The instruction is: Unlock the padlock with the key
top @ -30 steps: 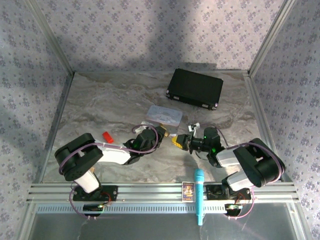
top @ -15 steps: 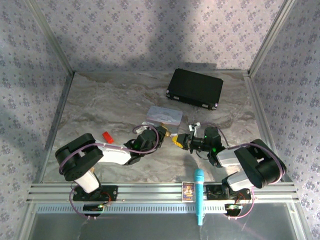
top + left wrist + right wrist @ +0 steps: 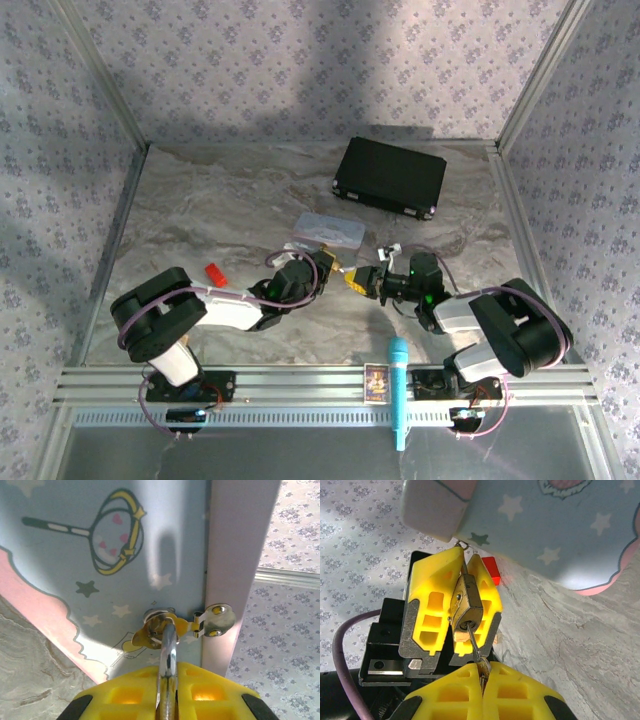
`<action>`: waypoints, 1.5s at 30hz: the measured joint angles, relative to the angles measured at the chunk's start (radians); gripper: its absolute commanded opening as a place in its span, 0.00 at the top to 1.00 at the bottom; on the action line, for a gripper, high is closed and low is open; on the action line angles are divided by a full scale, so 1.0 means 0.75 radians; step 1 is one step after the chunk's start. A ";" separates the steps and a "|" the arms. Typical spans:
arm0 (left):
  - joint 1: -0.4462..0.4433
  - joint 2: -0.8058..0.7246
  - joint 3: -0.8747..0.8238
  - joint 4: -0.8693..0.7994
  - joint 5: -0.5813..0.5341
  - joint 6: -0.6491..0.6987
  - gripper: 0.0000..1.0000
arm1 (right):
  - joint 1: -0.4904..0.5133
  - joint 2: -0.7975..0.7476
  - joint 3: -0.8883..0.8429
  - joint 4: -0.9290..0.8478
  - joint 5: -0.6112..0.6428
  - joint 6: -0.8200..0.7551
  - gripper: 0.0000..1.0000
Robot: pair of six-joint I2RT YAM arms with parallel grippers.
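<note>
In the right wrist view the brass padlock (image 3: 466,611) is clamped between the left gripper's yellow fingers (image 3: 431,600), keyhole facing me. The thin silvery key (image 3: 476,652) has its blade in the keyhole and its head pinched in my right gripper (image 3: 482,674), which is shut on it. In the left wrist view my left gripper (image 3: 168,676) is shut on the padlock's silver shackle (image 3: 167,647), which runs up to the hasp (image 3: 156,625) on the pale blue tin (image 3: 100,540). From above, the two grippers (image 3: 328,263) (image 3: 358,282) meet just in front of the tin (image 3: 328,231).
A black case (image 3: 390,177) lies at the back right. A small red block (image 3: 213,272) sits just behind the left arm. A blue pen-like tool (image 3: 398,392) and a small card (image 3: 376,381) rest on the front rail. Patterned walls enclose the marble table (image 3: 220,200).
</note>
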 measured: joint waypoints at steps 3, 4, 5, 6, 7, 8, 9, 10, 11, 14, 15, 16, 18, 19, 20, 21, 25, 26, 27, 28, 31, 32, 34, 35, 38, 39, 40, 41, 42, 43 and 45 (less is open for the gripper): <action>0.000 -0.005 0.000 0.001 -0.001 0.009 1.00 | -0.001 0.011 0.007 0.004 -0.015 0.000 1.00; 0.000 -0.005 0.000 -0.001 -0.001 0.012 1.00 | -0.001 0.013 0.008 0.004 -0.019 0.000 1.00; 0.000 -0.005 0.000 -0.001 0.000 0.016 1.00 | -0.001 0.014 0.011 0.003 -0.024 -0.001 1.00; 0.000 -0.005 0.000 0.000 0.000 0.020 1.00 | -0.001 0.015 0.013 0.002 -0.028 0.000 1.00; 0.001 -0.005 0.000 0.002 0.001 0.025 1.00 | -0.002 0.015 0.013 0.002 -0.030 0.000 1.00; 0.001 -0.005 0.000 0.005 0.004 0.032 1.00 | -0.005 0.015 0.013 0.002 -0.036 0.000 1.00; 0.001 -0.005 0.002 0.005 0.007 0.039 1.00 | -0.012 0.015 0.013 0.002 -0.044 0.000 1.00; 0.001 -0.005 0.004 0.005 0.010 0.045 1.00 | -0.017 0.015 0.013 0.001 -0.052 -0.001 1.00; 0.001 -0.005 0.009 0.004 0.010 0.052 1.00 | -0.021 0.015 0.014 0.001 -0.062 0.000 1.00; 0.001 -0.005 0.016 0.002 0.010 0.074 1.00 | -0.029 0.015 0.022 -0.009 -0.076 0.000 1.00; 0.001 -0.005 0.016 0.001 0.010 0.083 1.00 | -0.032 0.015 0.024 -0.016 -0.082 0.000 1.00; 0.000 -0.005 0.016 -0.002 0.012 0.093 1.00 | -0.032 0.015 0.025 -0.022 -0.087 0.000 1.00; 0.000 -0.005 0.018 -0.011 0.014 0.112 1.00 | -0.035 0.015 0.027 -0.034 -0.096 0.000 1.00; -0.001 -0.005 0.021 -0.020 0.014 0.120 1.00 | -0.035 0.015 0.028 -0.037 -0.099 0.000 1.00; -0.002 -0.005 0.025 -0.027 0.014 0.128 1.00 | -0.035 0.015 0.028 -0.040 -0.099 0.001 1.00; -0.003 -0.005 0.025 -0.028 0.014 0.132 1.00 | -0.036 0.015 0.029 -0.045 -0.100 0.001 1.00; -0.004 0.017 0.025 -0.014 0.013 0.139 1.00 | -0.036 0.015 0.035 -0.069 -0.101 0.001 1.00; -0.004 0.021 0.025 -0.011 0.013 0.141 1.00 | -0.038 0.015 0.036 -0.073 -0.104 0.001 1.00; -0.004 0.021 0.026 -0.011 0.013 0.143 1.00 | -0.042 0.015 0.038 -0.076 -0.110 0.001 1.00; -0.006 0.022 0.026 -0.011 0.012 0.145 1.00 | -0.045 0.015 0.039 -0.077 -0.115 0.003 1.00; -0.009 0.023 0.033 -0.027 0.008 0.158 1.00 | -0.050 0.015 0.043 -0.086 -0.131 0.011 1.00; -0.010 0.023 0.033 -0.030 0.007 0.159 1.00 | -0.051 0.016 0.045 -0.091 -0.135 0.011 1.00; -0.010 0.023 0.033 -0.030 0.003 0.160 1.00 | -0.052 0.018 0.050 -0.095 -0.136 0.011 1.00; -0.010 0.023 0.033 -0.030 0.002 0.164 1.00 | -0.052 0.022 0.052 -0.096 -0.140 0.011 1.00; -0.013 0.023 0.037 -0.036 -0.003 0.174 1.00 | -0.054 0.035 0.055 -0.099 -0.151 0.011 1.00; -0.016 0.023 0.039 -0.037 -0.008 0.179 1.00 | -0.057 0.037 0.056 -0.099 -0.157 0.011 1.00; -0.019 0.023 0.040 -0.038 -0.014 0.179 1.00 | -0.062 0.038 0.056 -0.099 -0.163 0.011 1.00; -0.021 0.023 0.041 -0.038 -0.017 0.180 1.00 | -0.067 0.039 0.056 -0.099 -0.171 0.010 1.00; -0.022 0.023 0.042 -0.038 -0.020 0.182 1.00 | -0.075 0.039 0.056 -0.099 -0.180 0.010 1.00; -0.024 0.023 0.043 -0.039 -0.021 0.184 1.00 | -0.082 0.039 0.057 -0.099 -0.186 0.010 1.00; -0.027 0.023 0.043 -0.039 -0.022 0.189 1.00 | -0.096 0.040 0.058 -0.099 -0.209 0.011 1.00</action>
